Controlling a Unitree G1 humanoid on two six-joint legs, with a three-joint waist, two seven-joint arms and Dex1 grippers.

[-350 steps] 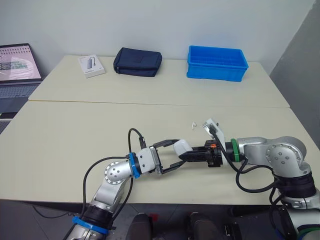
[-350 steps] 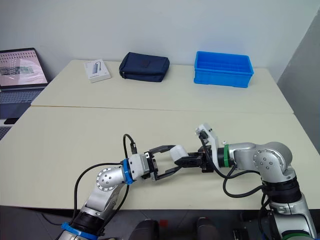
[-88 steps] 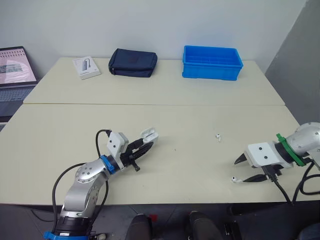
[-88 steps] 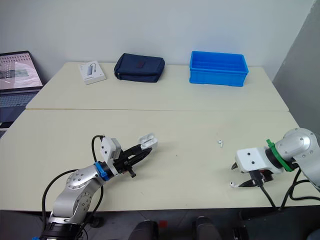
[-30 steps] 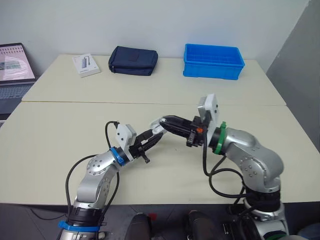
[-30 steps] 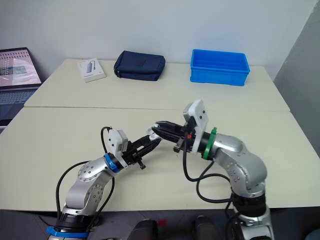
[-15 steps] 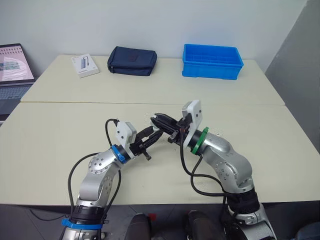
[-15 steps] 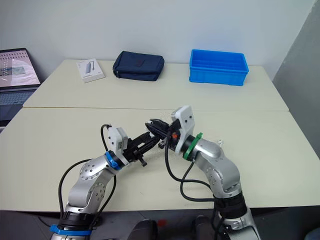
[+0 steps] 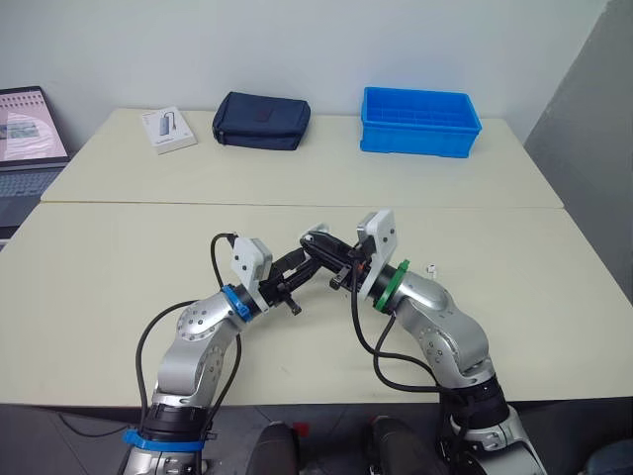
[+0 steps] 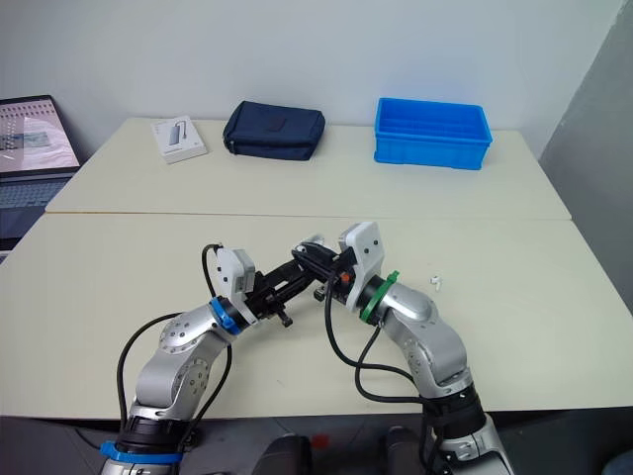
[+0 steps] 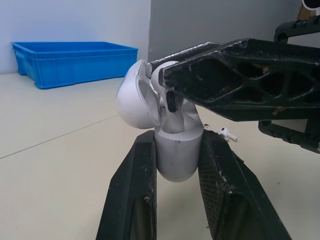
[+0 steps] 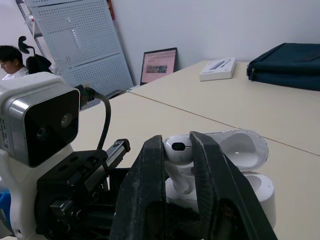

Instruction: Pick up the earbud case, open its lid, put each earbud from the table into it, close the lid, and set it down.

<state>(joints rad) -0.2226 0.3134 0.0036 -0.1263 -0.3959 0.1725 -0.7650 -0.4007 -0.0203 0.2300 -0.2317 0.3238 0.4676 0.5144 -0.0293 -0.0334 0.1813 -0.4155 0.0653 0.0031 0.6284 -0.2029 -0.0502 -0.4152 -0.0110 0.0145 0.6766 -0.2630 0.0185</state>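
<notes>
The left gripper (image 11: 177, 136) pinches the earbud case (image 11: 176, 162) between its two black fingers and holds it above the bench (image 9: 109, 267). The lid (image 11: 131, 100) is swung open to one side. The right gripper (image 12: 177, 141) is pressed on the round head of one earbud (image 12: 179, 148), whose stem points down into the case.

The step in hand is therefore putting an earbud into the case. The stem seems to be entering its socket, but the fingers hide how deep it sits. The next move, I judge, calls for a small straight push along the socket and then a release, without knocking the lid or twisting the case out of the left grip. After that comes the other earbud (image 10: 434, 281), which lies on the bench well apart, to the robot's right.

The case is a smooth, glossy white shell of hard plastic, rounded like a pebble, so it may slip between hard fingers. The earbud is of the same glossy plastic, with a bulb-shaped head bearing a dark spot, and a short stem. The bench top is matte and pale cream.
</notes>
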